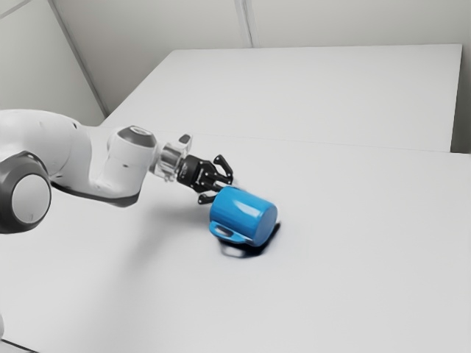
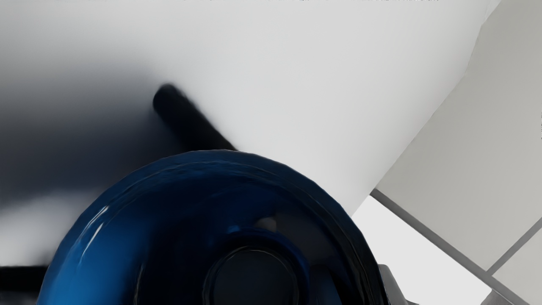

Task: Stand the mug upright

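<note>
Mug (image 1: 243, 216) tipped; table (image 1: 368, 257) around, wall (image 1: 353, 22) beyond.

Bright, diffuse light washes over the pale table (image 1: 353, 257) in the exterior view, with a dark shadow under the mug (image 1: 243, 212). In the wrist view, deep shade fills the mug's inside, and thin glints line its rim.
</note>
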Controlling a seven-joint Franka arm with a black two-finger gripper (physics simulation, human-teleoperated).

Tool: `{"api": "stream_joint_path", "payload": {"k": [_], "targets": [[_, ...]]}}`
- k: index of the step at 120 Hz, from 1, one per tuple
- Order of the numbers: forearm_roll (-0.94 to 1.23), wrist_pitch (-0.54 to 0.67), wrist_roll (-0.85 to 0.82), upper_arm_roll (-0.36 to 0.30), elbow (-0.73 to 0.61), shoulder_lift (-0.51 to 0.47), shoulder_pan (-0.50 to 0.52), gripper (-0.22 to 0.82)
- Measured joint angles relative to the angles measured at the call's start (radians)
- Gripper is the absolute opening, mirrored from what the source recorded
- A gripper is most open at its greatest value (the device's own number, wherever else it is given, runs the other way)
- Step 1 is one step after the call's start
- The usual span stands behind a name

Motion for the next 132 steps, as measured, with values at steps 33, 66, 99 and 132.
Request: {"api": "stream_joint_path", "payload": {"k": [33, 66, 99, 132], "targets": [[0.357, 0.067, -0.011, 0.005, 0.02, -0.115, -0.056, -0.11], [0.978, 0.129, -0.047, 0.005, -0.048, -0.3, -0.132, -0.12], [1.229, 0.345, -0.095, 0.004, -0.151, -0.335, -0.163, -0.13], [1.253, 0.47, -0.185, 0.001, -0.255, -0.37, -0.197, -0.13]]}}
